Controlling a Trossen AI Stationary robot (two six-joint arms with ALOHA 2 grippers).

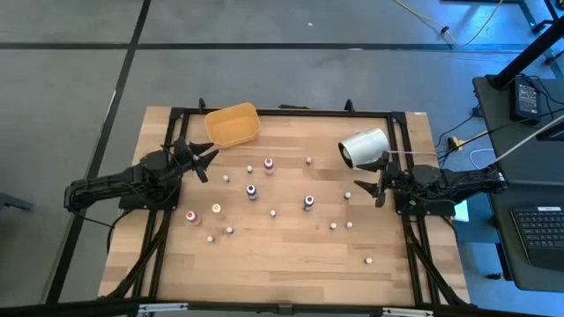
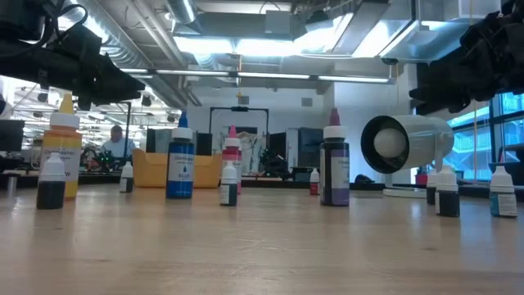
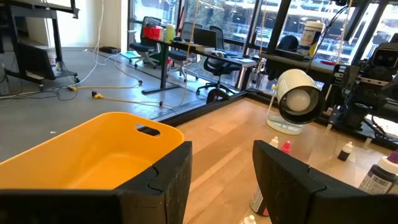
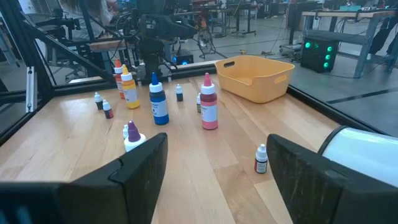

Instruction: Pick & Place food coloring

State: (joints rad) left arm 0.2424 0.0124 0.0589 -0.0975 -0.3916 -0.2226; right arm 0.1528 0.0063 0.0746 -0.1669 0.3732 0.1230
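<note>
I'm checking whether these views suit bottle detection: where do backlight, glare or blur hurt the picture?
Low view: bright ceiling lights and windows backlight the scene, so both arms read as dark silhouettes, while the blue bottle stays legible. High view: even light, but the small bottles are tiny. Left wrist view: the dark fingers up close look soft, and the yellow tray is clear.

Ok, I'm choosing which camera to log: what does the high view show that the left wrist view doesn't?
Both views show the right tool, open above the table, but only the high view shows bottles scattered across the whole board. Both views look inside the yellow tray, which appears empty. Both show the left tool, open beside the tray, and the white cylinder.
</note>
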